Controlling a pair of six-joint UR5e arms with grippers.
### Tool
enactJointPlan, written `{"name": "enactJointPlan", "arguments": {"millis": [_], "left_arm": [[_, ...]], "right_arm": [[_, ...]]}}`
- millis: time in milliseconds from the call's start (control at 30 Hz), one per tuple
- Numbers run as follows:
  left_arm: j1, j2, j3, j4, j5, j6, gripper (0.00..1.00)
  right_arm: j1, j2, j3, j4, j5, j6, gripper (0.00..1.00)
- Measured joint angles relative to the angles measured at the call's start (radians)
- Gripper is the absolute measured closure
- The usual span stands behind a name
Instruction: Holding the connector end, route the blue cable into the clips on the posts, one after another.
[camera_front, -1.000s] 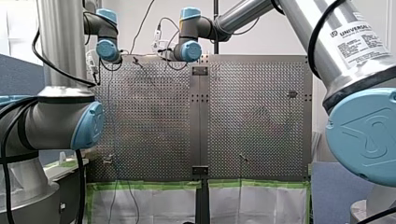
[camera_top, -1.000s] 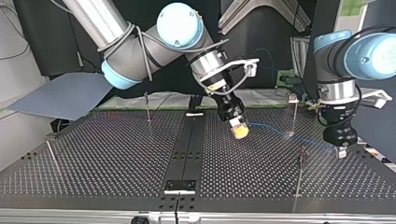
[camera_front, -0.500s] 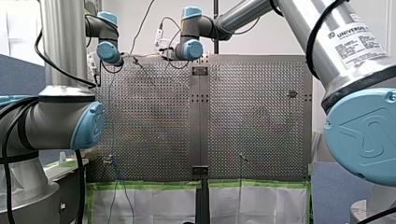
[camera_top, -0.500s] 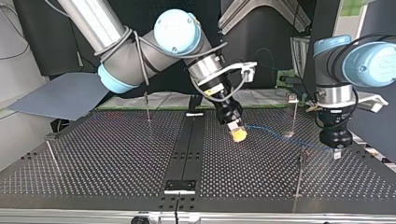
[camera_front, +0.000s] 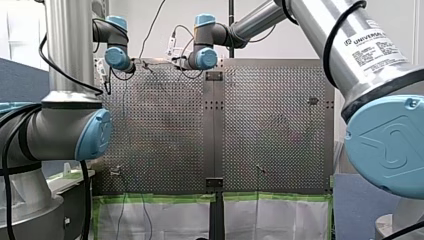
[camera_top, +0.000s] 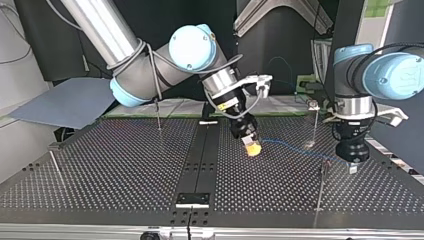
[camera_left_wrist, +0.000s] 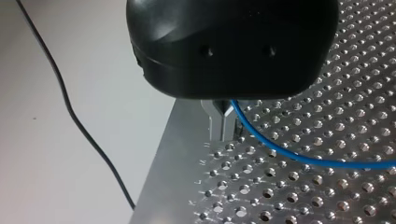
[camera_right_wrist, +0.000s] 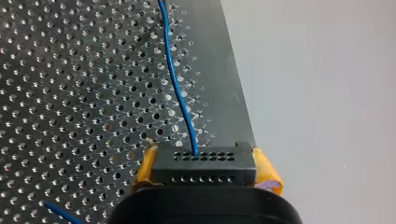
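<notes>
Twice gripped, the blue cable (camera_right_wrist: 176, 84) is steadied for routing. The connector (camera_right_wrist: 204, 165) is clamped by the right gripper (camera_top: 253, 148), the cable by the left gripper (camera_left_wrist: 223, 125).

One camera sat behind the arms' (camera_front: 65, 75) shoulders, looking out over the perforated desk (camera_front: 270, 125); another faced them from across it, high up. Each wrist camera hung close above that same desk.

Perforated metal table (camera_top: 125, 170), thin posts (camera_top: 158, 117) standing on it, blue cable (camera_right_wrist: 176, 86) above
</notes>
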Motion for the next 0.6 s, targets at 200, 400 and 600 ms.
{"name": "enactJointPlan", "arguments": {"millis": [200,400,600], "left_arm": [[-0.006,-0.026,0.024,-0.002,-0.003,-0.004,1.00],[0.000,-0.029,0.036,0.000,-0.011,-0.006,1.00],[0.005,-0.030,0.039,0.000,-0.011,-0.007,1.00]], "right_arm": [[-0.010,0.011,-0.018,0.000,-0.007,0.007,1.00],[-0.010,0.040,-0.051,0.007,-0.018,0.008,1.00],[0.000,0.083,-0.096,0.030,-0.028,0.009,1.00]]}}
